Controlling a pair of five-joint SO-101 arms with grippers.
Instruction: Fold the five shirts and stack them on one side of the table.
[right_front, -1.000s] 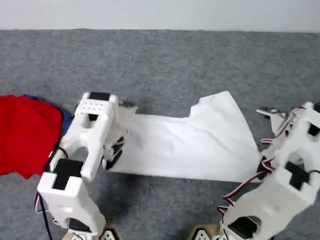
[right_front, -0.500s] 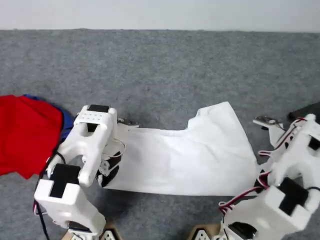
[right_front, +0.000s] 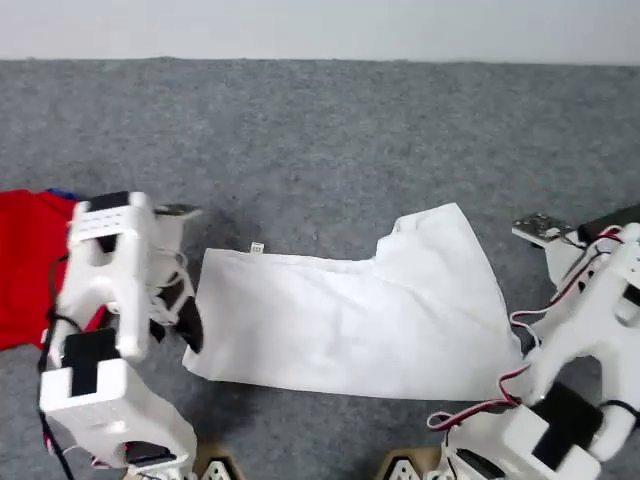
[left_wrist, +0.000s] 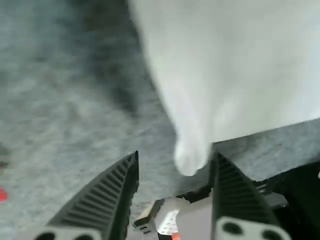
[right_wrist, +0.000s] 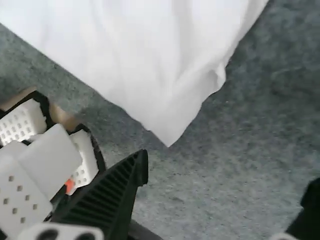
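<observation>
White shirt (right_front: 350, 320) flat, red shirt (right_front: 25, 262) partly obsc.

In the high view I had the flat shirt (right_front: 350, 320) lying on the table (right_front: 320, 130) at lower centre. The stacked shirts (right_front: 25, 265) sat at the left edge, apart from it. The left arm (right_front: 105, 290) stood between the two, with the shirt's lower left corner between the parted fingers of the left gripper (left_wrist: 172, 167). The right arm (right_front: 590, 330) stood at lower right, just beside the shirt's right edge.
</observation>
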